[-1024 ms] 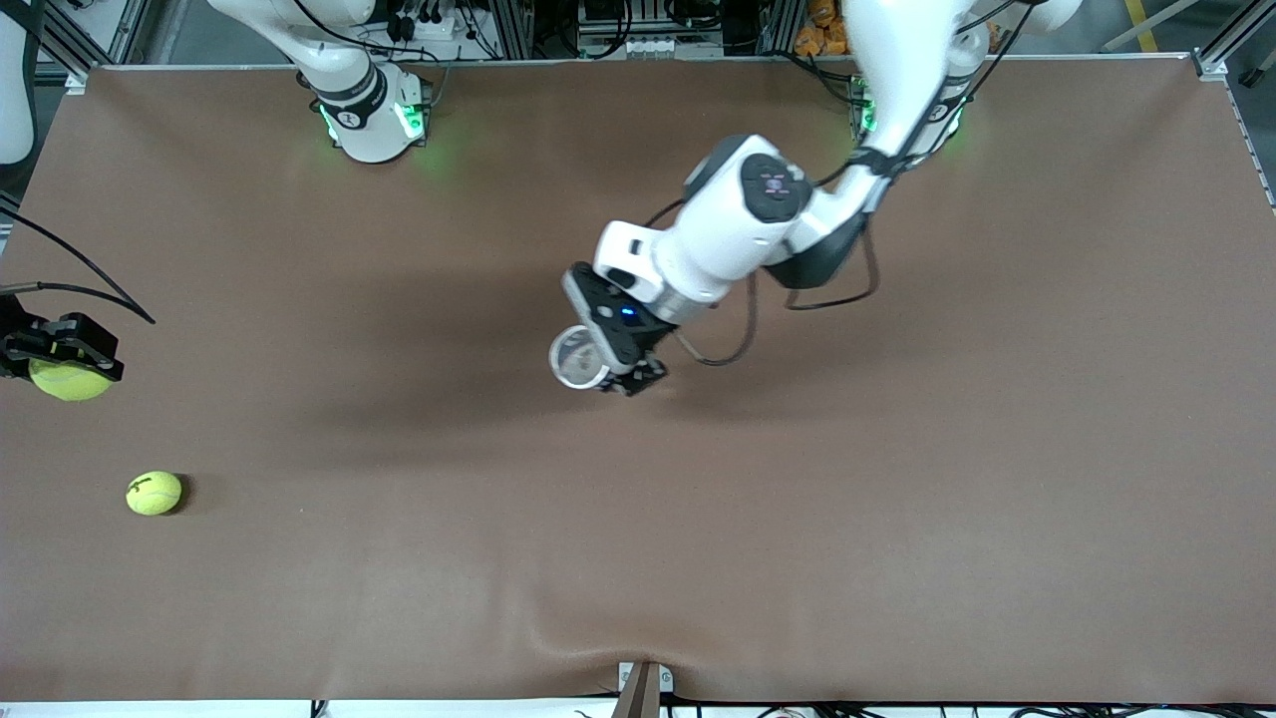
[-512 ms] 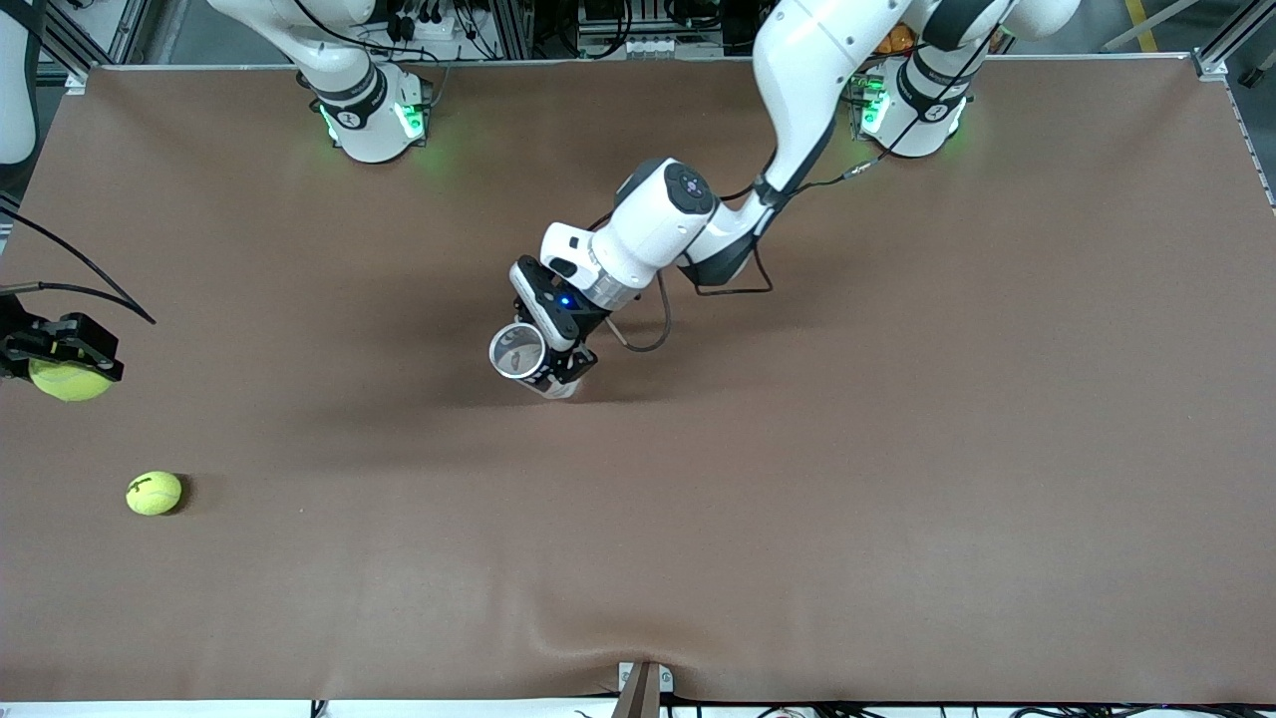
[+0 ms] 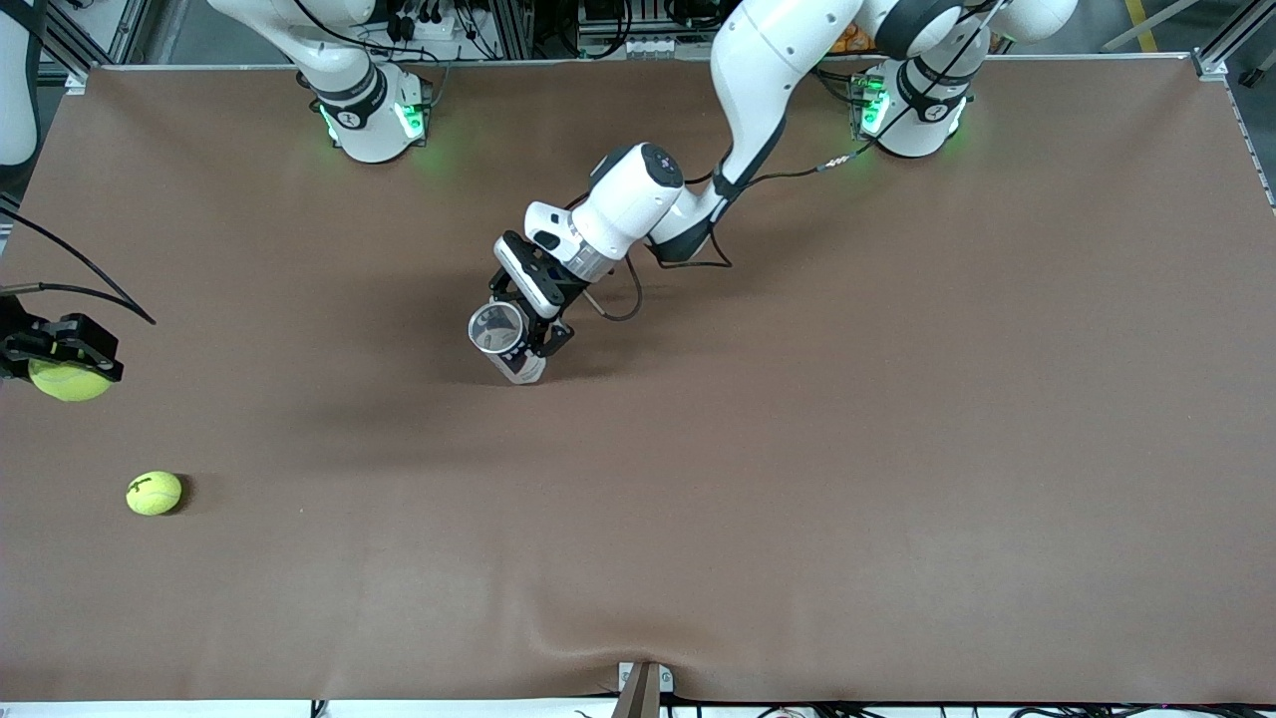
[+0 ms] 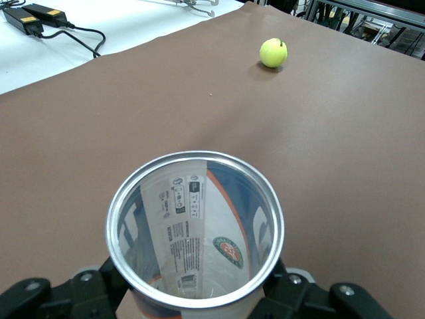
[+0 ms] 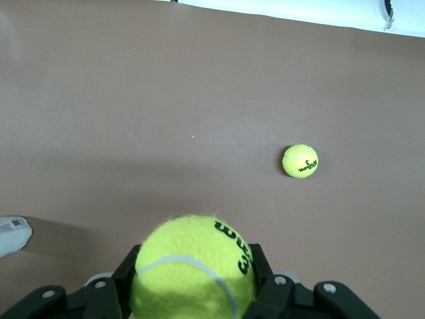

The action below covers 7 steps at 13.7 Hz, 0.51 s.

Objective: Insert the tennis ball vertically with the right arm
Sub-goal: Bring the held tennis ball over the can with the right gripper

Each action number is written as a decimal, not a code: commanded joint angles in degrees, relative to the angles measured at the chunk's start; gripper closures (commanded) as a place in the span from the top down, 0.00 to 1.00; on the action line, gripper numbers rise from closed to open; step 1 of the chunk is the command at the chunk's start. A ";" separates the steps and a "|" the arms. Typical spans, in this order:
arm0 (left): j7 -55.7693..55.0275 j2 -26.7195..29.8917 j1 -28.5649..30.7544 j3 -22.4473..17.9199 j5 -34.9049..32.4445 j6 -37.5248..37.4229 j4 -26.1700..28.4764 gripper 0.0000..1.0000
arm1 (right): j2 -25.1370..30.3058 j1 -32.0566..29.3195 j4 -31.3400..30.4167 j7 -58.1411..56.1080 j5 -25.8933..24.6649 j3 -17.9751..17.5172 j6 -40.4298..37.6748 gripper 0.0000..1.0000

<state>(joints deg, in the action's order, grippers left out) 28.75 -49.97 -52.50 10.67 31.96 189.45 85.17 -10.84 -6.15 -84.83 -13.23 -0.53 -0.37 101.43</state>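
Note:
My right gripper [image 3: 66, 361] hangs high over the mat at the right arm's end. It is shut on a yellow-green tennis ball [image 3: 70, 380], which fills the space between its fingers in the right wrist view [image 5: 192, 269]. My left gripper [image 3: 525, 336] is over the middle of the brown mat. It is shut on a clear tennis ball can [image 3: 501, 339] with a metal rim, held upright with its mouth open upward. The can looks empty in the left wrist view [image 4: 196, 229]. A second tennis ball [image 3: 154, 493] lies on the mat, nearer to the front camera than my right gripper.
The brown mat [image 3: 797, 479] covers the whole table. A metal bracket [image 3: 643, 684] sits at its front edge. In the left wrist view, black power adapters [image 4: 33, 14] lie on a white surface past the mat's edge.
My left arm has carried the can toward the right arm's end of the table and slightly toward the bases. My right gripper and both balls have not moved.

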 commanded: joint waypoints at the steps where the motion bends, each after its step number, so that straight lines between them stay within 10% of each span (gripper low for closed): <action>1: -0.71 -0.74 -0.67 -0.38 1.62 1.88 -1.06 0.80 | -0.68 0.09 1.51 -0.30 -0.78 -0.07 -0.53 0.00; 7: -0.71 -1.09 -1.47 -0.38 3.03 2.50 -1.06 0.81 | -0.68 -0.18 1.60 -0.13 -0.61 -0.07 -0.53 0.00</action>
<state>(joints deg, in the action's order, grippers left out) 28.70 -50.27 -53.15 10.67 33.58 190.94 85.11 -10.85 -6.19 -84.82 -13.23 -0.56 -0.31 101.43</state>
